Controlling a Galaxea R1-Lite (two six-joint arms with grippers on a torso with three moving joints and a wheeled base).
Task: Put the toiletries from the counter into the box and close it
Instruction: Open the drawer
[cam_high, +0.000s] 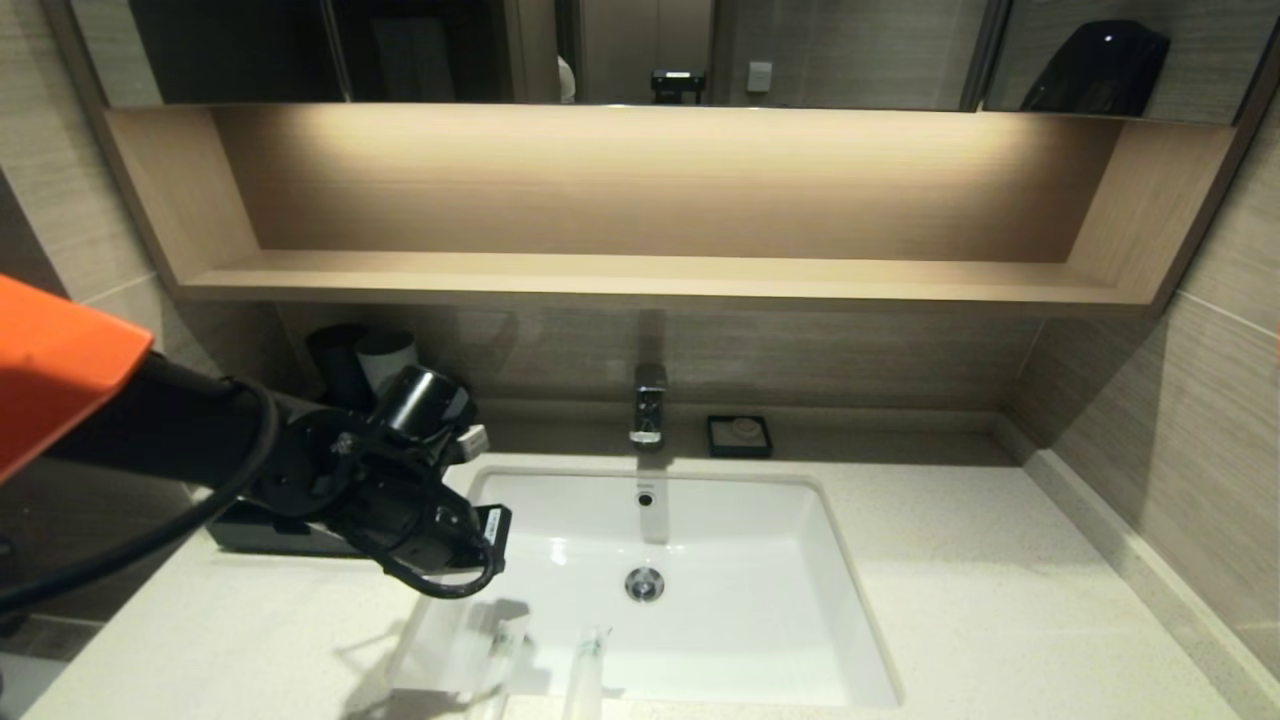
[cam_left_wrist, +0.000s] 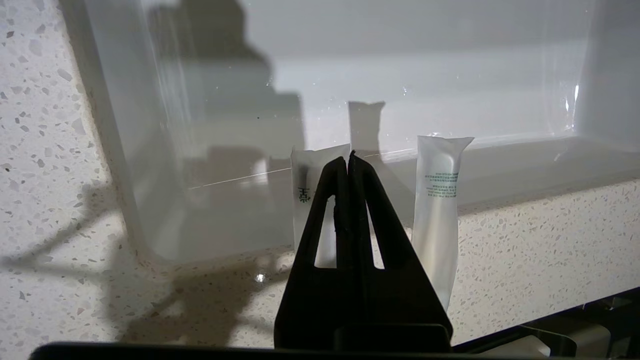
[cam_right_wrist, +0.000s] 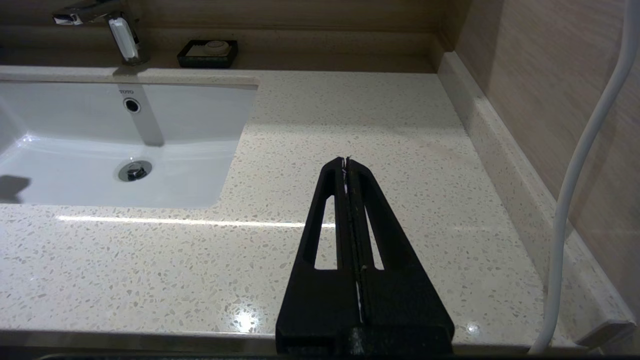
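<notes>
Two long slim toiletries packets lie on the counter (cam_high: 1000, 580) at the sink's front rim, their far ends jutting over the basin. One shows green print (cam_left_wrist: 437, 220); the other (cam_left_wrist: 302, 195) lies partly behind my left fingers. In the head view they are the left packet (cam_high: 505, 650) and the right packet (cam_high: 585, 670). My left gripper (cam_left_wrist: 350, 157) hovers just above them, shut with nothing in it. The black box (cam_high: 250, 530) stands at the back left, mostly hidden by my left arm. My right gripper (cam_right_wrist: 346, 161) is shut and empty over bare counter right of the sink.
The white sunken sink (cam_high: 560, 500) fills the middle, with a chrome faucet (cam_high: 648, 405) behind it and a small black soap dish (cam_high: 739, 436) beside that. Two cups (cam_high: 385, 360) stand behind the box. A wooden shelf (cam_high: 650, 270) runs above. A white cable (cam_right_wrist: 575, 175) hangs by the right wall.
</notes>
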